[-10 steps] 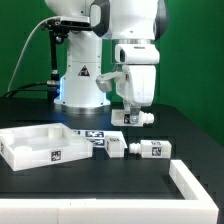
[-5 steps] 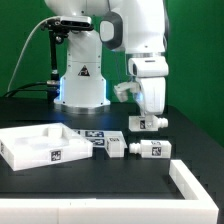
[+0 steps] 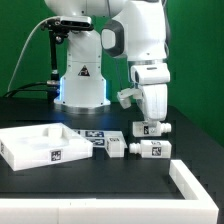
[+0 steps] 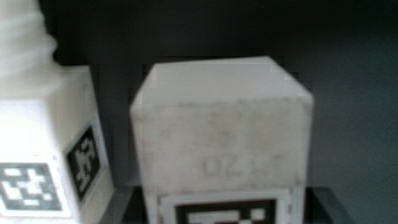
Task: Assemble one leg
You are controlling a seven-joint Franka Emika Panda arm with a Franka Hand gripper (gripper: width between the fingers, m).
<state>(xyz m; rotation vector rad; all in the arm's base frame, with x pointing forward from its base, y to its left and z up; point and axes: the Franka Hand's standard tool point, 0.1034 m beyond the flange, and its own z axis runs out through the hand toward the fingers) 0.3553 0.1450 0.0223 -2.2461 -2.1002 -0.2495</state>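
Note:
A white leg (image 3: 152, 127) with a black-and-white tag is held just above the black table right of centre in the exterior view. My gripper (image 3: 151, 119) hangs straight above it, fingertips at its top, jaws closed on it. The wrist view shows this leg (image 4: 222, 120) very close and filling the frame, with its tag at the lower edge. The dark fingers (image 4: 121, 206) stand on either side of it, and my gripper (image 4: 228, 212) is centred over it. A second leg (image 3: 152, 148) lies just in front; I see it beside the first in the wrist view (image 4: 45, 150).
A large white square tray-like part (image 3: 35, 146) lies at the exterior view's left. One more white tagged part lies beside it, near the marker board (image 3: 88, 132). A white L-shaped fence (image 3: 192, 184) edges the front right. The robot base (image 3: 82, 85) stands behind.
The gripper has moved toward the exterior view's right and come down, from beside the base, carrying the rear leg with it. The other parts on the table have not moved.

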